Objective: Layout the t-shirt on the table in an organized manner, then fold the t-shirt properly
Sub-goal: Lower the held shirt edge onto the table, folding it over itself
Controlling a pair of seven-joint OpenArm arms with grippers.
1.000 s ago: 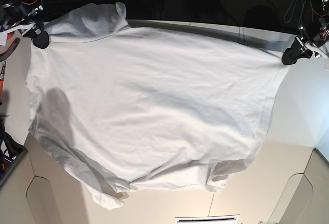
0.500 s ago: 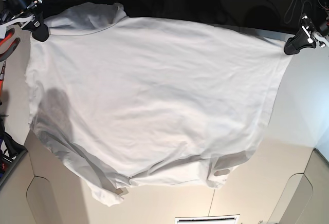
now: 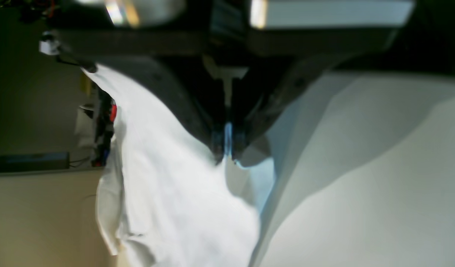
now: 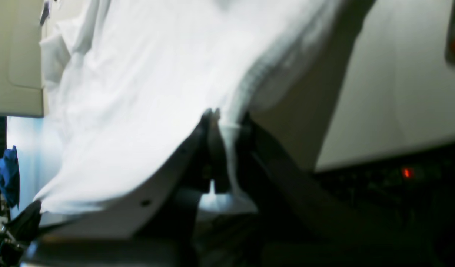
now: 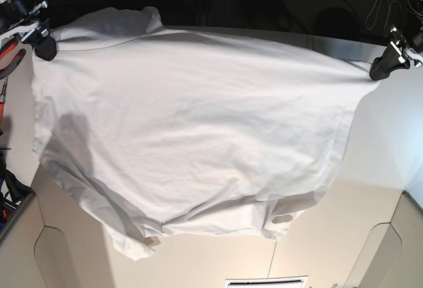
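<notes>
T-shirt (image 5: 198,129) held spread in the air over the table (image 5: 370,209), stretched between the two arms along its far edge. Near end with collar and sleeves hangs lowest, close to the tabletop; whether it touches cannot be told from the base view.

Left gripper (image 5: 383,69) at far right of the base view: jaws pressed together, pinching a corner of the shirt's far edge. Left wrist view confirms a thin fold of cloth nipped between the fingers (image 3: 216,142). Right gripper (image 5: 46,49) at far left: also clamped on cloth, with fabric drawn up between its fingers (image 4: 207,124) (ribbed hem band visible just beside the grip).

Step in hand, as I judge it: laying the shirt out flat. To do it well:
- keep both pinches level and equally taut so the far edge stays straight;
- lower near end first, then draw the cloth away from it so the body settles without bunching;
- release only once the fabric rests on the table.

Hard to make out: both wrist views are blurred. One sleeve at near left sticks out past the body. Small label shows near the collar (image 5: 151,240), details unreadable. Much of the tabletop is hidden beneath the shirt, including most of the seam line (image 5: 272,265).
</notes>
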